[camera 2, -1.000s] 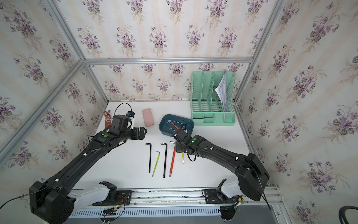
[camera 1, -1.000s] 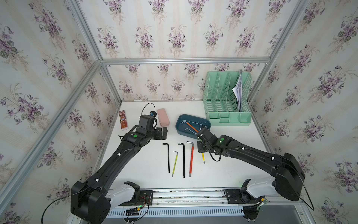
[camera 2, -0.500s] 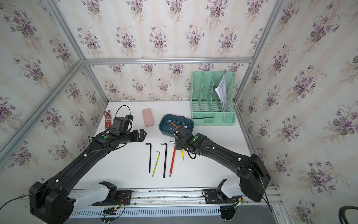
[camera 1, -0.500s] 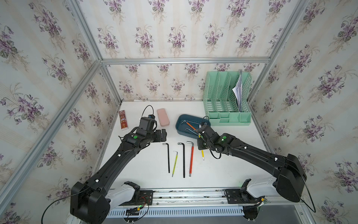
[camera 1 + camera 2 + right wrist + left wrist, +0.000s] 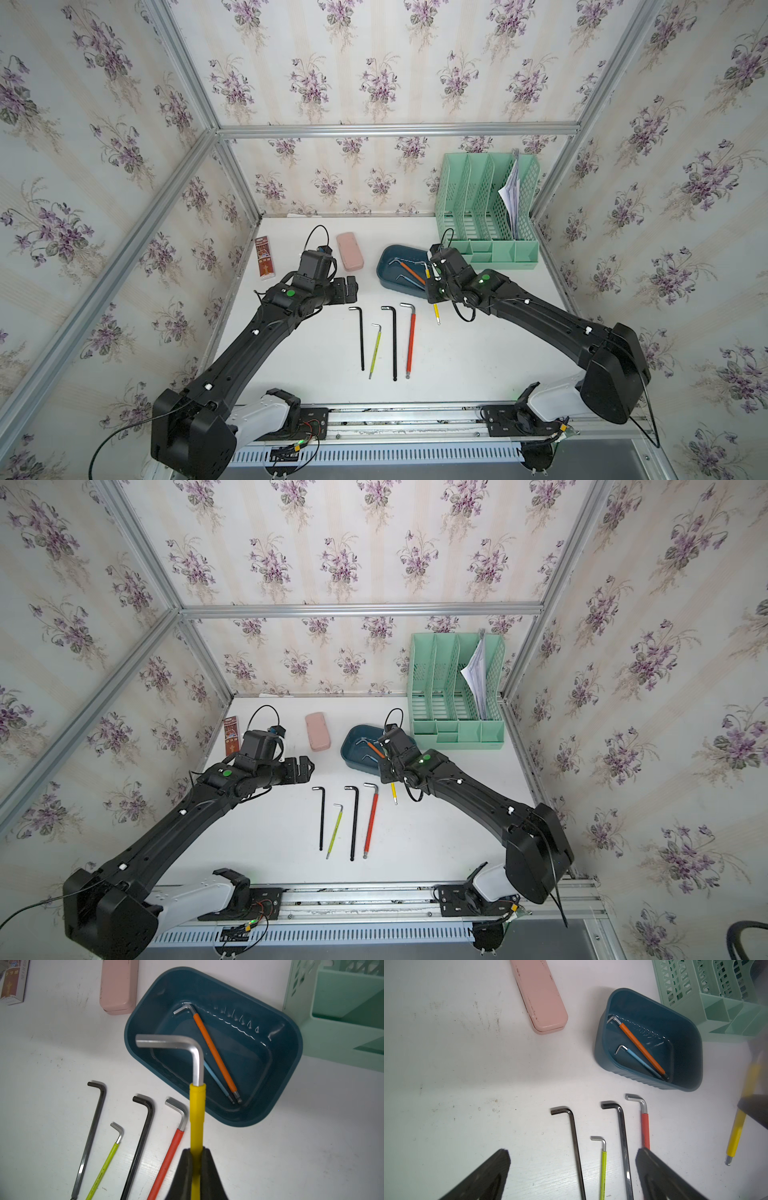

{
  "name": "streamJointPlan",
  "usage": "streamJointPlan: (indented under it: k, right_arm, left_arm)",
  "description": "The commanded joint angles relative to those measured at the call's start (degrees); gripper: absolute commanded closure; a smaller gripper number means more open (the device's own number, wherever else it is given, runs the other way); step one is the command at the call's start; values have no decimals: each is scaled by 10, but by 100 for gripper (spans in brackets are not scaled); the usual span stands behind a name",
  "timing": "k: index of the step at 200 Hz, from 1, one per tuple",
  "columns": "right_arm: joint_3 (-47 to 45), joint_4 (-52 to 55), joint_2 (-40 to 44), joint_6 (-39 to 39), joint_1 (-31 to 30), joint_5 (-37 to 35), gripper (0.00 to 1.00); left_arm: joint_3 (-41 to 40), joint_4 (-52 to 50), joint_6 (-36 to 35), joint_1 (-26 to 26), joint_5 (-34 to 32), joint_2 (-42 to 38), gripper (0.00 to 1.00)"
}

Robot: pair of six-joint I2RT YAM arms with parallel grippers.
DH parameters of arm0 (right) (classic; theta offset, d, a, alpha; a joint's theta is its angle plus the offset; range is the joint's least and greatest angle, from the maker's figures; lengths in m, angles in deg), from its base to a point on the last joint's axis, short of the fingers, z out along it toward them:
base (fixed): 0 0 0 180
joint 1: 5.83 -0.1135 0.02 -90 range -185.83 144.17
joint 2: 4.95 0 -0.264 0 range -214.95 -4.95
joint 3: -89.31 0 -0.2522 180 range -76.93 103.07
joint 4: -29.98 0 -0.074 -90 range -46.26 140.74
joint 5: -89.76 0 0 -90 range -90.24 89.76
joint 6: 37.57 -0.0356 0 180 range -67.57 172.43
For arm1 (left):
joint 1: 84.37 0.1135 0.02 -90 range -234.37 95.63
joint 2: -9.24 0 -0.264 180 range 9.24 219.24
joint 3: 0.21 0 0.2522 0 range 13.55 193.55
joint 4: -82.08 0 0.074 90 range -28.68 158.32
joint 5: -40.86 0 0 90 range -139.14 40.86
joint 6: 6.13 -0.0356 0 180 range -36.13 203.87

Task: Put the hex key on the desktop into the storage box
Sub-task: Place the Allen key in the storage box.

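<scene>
My right gripper (image 5: pixel 196 1151) is shut on a yellow-sleeved hex key (image 5: pixel 197 1109) and holds it above the desktop (image 5: pixel 478 357). The key's bent silver end reaches over the near rim of the dark teal storage box (image 5: pixel 259 1113). In both top views the yellow hex key (image 5: pixel 436 311) (image 5: pixel 393 793) hangs beside the storage box (image 5: pixel 388 259) (image 5: pixel 353 746). An orange key (image 5: pixel 411 270) and a blue key (image 5: pixel 636 1059) lie inside the box. My left gripper (image 5: pixel 572 1152) (image 5: pixel 351 289) is open and empty above the keys lying in a row.
Two black keys (image 5: pixel 361 338) (image 5: pixel 394 343), a lime key (image 5: pixel 375 351) and a red key (image 5: pixel 411 340) lie side by side on the desktop. A pink case (image 5: pixel 350 251), a small printed carton (image 5: pixel 264 262) and a mint-green file organiser (image 5: pixel 486 216) stand at the back.
My right gripper has carried the yellow hex key a little farther back, toward the storage box. The left arm has hardly moved.
</scene>
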Motion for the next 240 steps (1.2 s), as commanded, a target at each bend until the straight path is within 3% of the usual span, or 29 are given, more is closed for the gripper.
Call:
streamJointPlan:
  k: [1, 32, 90, 240]
  right_arm:
    - [24, -8, -18, 43, 7, 16, 100]
    - [35, -44, -38, 104, 24, 46, 100]
    - [101, -47, -101, 138, 57, 73, 100]
    - [262, -12, -268, 264, 91, 62, 100]
  left_arm:
    - [-3, -8, 5, 1, 8, -1, 1]
    - [3, -2, 0, 0, 19, 2, 1]
    - [33, -9, 2, 0, 34, 20, 1]
    - [-11, -11, 38, 0, 45, 3, 1]
